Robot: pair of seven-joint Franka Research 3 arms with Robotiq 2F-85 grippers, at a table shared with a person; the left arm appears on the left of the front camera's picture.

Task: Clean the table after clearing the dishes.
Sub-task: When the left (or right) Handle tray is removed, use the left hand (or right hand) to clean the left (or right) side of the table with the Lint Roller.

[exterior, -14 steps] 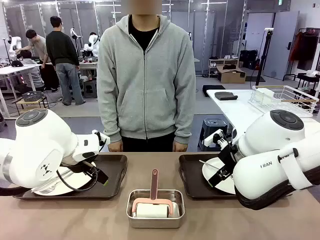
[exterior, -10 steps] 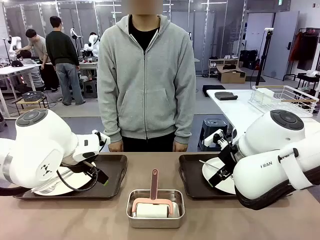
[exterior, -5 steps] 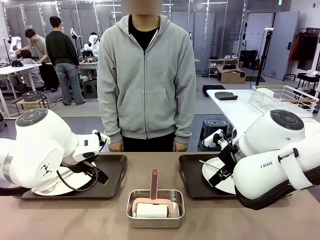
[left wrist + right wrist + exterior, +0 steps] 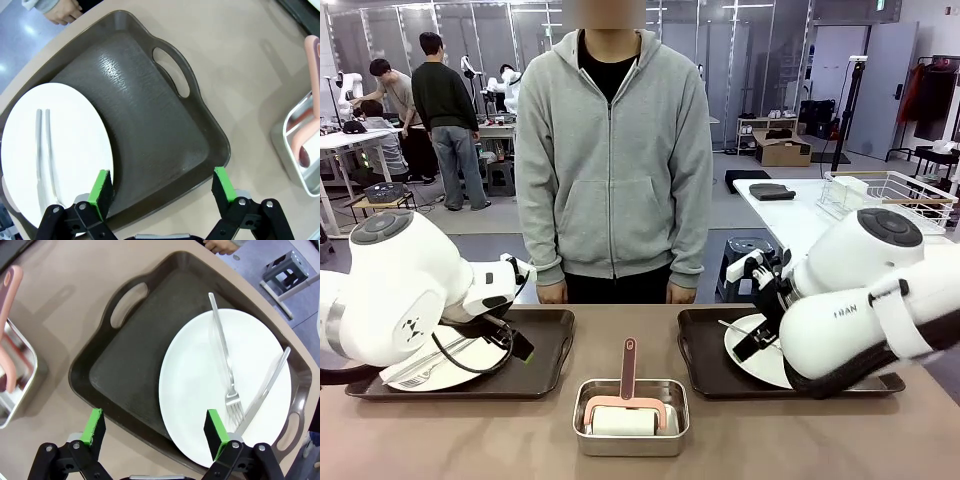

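Two dark handled trays lie on the beige table [image 4: 520, 440]. The left tray [image 4: 548, 340] carries a white plate [image 4: 445, 368] with cutlery [image 4: 42, 145]. My left gripper [image 4: 520, 350] hovers open above this tray's near edge [image 4: 150, 125], with the plate [image 4: 60, 155] by one finger. The right tray [image 4: 705, 355] holds a white plate [image 4: 748, 350] with a fork [image 4: 222, 360] and a knife [image 4: 262, 390]. My right gripper [image 4: 757, 338] hangs open over that tray [image 4: 125, 365] and plate [image 4: 200, 385]. Neither gripper holds anything.
A small steel pan [image 4: 630, 415] with a pink-handled roller sits at the front middle between the trays. A person in a grey hoodie [image 4: 612, 160] stands at the far edge, hands down by the table. A white table with a wire rack [image 4: 885, 195] stands at the back right.
Both arms have risen slightly. Both grippers stay open, and the trays and plates have not moved.
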